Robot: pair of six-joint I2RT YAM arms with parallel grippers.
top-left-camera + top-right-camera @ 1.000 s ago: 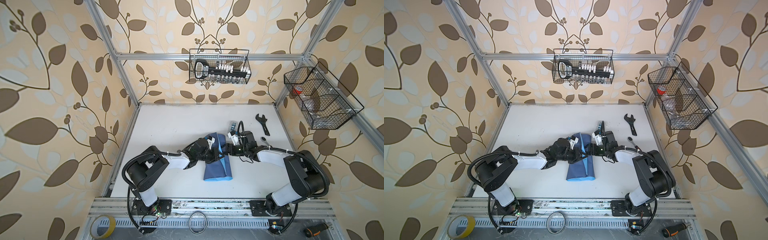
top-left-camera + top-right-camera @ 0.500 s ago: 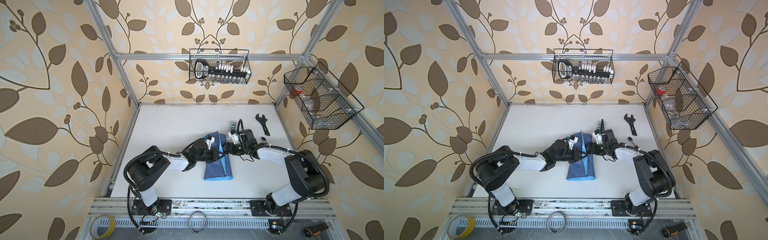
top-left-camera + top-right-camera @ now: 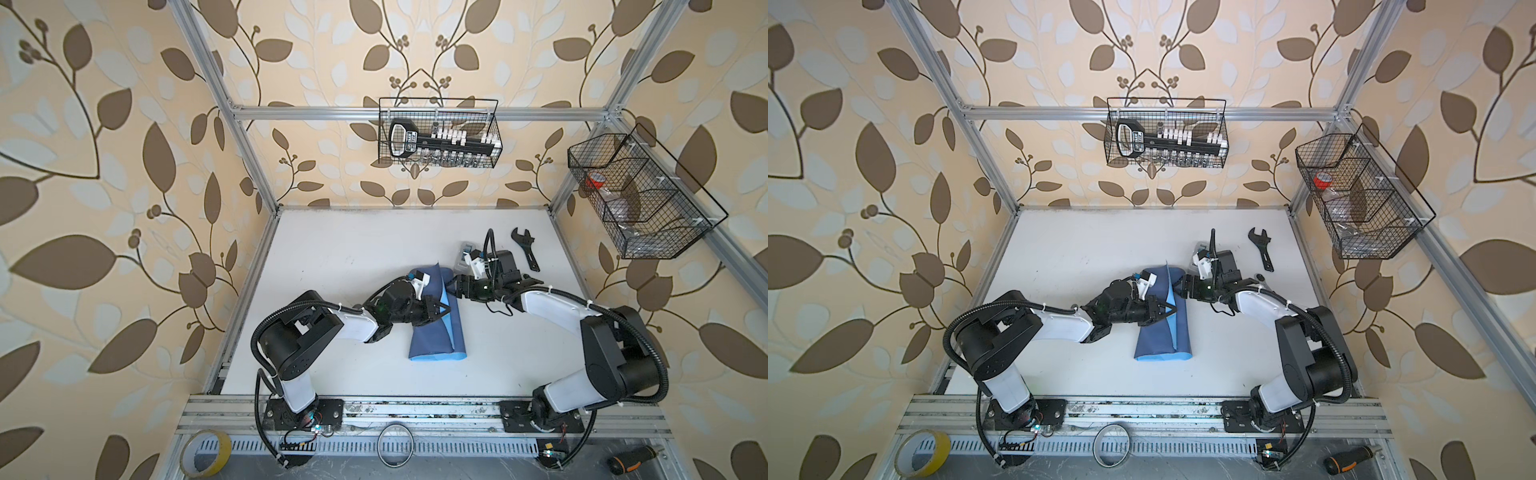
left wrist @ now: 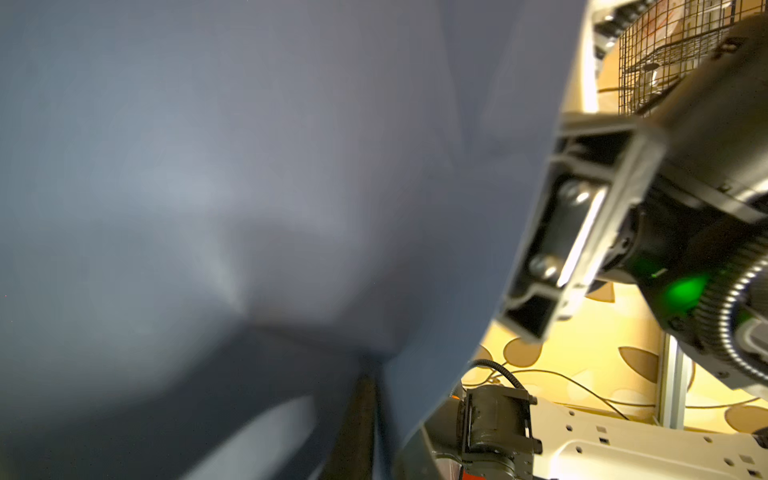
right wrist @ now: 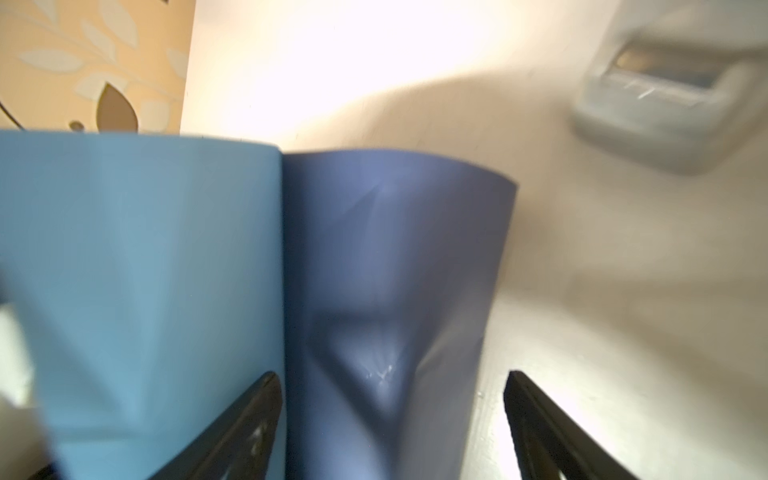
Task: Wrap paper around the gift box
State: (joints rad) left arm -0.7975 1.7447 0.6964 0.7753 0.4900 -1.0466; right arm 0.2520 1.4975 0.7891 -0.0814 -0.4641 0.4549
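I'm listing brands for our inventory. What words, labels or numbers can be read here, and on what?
No text can be read.
Label on the black tool holder in the back wire basket: printed, but too small and blurred.
The paper, tape dispenser and wrench: no marking visible.

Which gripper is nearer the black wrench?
Right. The right gripper sits at the edge of the paper toward the wrench; the left gripper is over the paper, farther away.
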